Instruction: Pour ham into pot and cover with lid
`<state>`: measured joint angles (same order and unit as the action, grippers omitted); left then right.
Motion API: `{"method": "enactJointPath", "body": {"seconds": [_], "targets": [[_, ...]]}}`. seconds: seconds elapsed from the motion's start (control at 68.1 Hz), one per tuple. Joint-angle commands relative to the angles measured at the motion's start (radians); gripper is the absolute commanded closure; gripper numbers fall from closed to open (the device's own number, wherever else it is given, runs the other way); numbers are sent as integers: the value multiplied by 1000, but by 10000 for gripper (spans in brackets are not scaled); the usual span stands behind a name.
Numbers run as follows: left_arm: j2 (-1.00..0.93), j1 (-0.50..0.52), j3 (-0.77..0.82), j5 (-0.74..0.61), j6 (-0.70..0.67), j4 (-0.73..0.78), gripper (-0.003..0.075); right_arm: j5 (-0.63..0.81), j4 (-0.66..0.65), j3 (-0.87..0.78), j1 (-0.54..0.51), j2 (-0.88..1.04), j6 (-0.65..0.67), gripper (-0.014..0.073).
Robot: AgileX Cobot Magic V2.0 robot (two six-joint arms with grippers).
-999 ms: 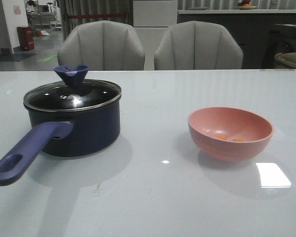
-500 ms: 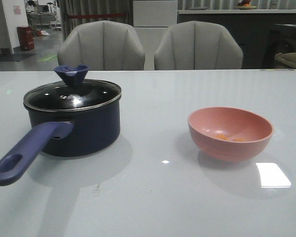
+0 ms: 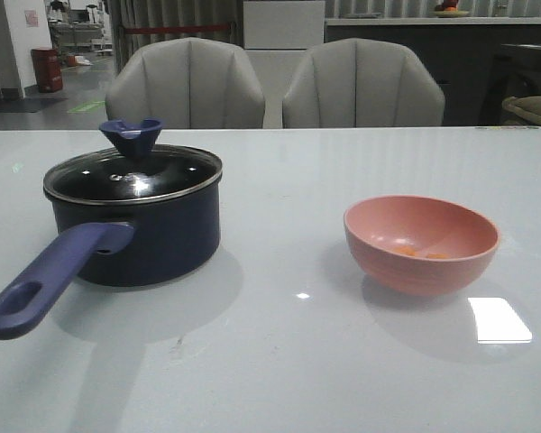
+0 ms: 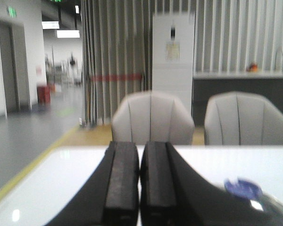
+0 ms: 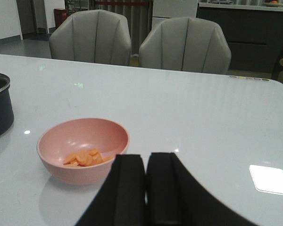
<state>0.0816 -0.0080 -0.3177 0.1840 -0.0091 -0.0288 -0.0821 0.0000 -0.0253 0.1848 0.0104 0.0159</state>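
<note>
Still, nothing had shifted over the last second: the ham lay in the pink bowl, well apart from the pot, whose lid sat on, so pouring had not begun. Only the right wrist view showed the slices clearly. The left gripper and right gripper were partly open above the worktop.
</note>
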Motion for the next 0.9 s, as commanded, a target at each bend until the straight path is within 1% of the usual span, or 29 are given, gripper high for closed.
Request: {"method": "enactJointPath", "body": {"seconds": [0.0,0.132,0.323,0.441,0.455,0.47,0.485,0.5,0.514,0.529,0.544,0.558,0.573,0.588,0.602,0.632,0.72,0.779,0.881], "targets": [[83,-7,-98,87,-4,-30,587,89,-5,4,0,19,1,433],[131,-7,-105,66,-4,-30,587,89,-5,4,0,19,1,433],[153,-7,-103,62,-4,-28,586,89,-5,4,0,19,1,433],[176,-7,-103,60,-4,-28,560,89,-5,4,0,19,1,433],[180,-7,-103,60,-4,-28,539,89,-5,4,0,19,1,433],[180,-7,-103,60,-4,-28,539,89,-5,4,0,19,1,433],[185,-7,-103,63,-4,-28,500,89,-5,4,0,19,1,433],[185,-7,-103,63,-4,-28,500,89,-5,4,0,19,1,433],[190,-7,-103,63,-4,-28,470,89,-5,4,0,19,1,433],[193,-7,-103,65,-4,-28,460,89,-5,4,0,19,1,433],[195,-7,-103,65,-4,-28,411,89,-5,4,0,19,1,433],[198,-7,-103,68,-4,-28,411,89,-5,4,0,19,1,433],[200,-7,-103,70,-4,-28,353,89,-5,4,0,19,1,433],[202,-7,-103,70,-4,-28,339,89,-5,4,0,19,1,433],[208,-7,-103,70,-4,-28,293,89,-5,4,0,19,1,433],[210,-7,-103,70,-4,-28,235,89,-5,4,0,19,1,433],[233,-7,-106,63,-4,-30,90,89,-5,4,0,19,1,433],[257,-7,-118,71,-4,-30,57,89,-5,4,0,19,1,433],[330,-7,-181,138,-4,-30,63,89,-5,4,0,19,1,433]]}}
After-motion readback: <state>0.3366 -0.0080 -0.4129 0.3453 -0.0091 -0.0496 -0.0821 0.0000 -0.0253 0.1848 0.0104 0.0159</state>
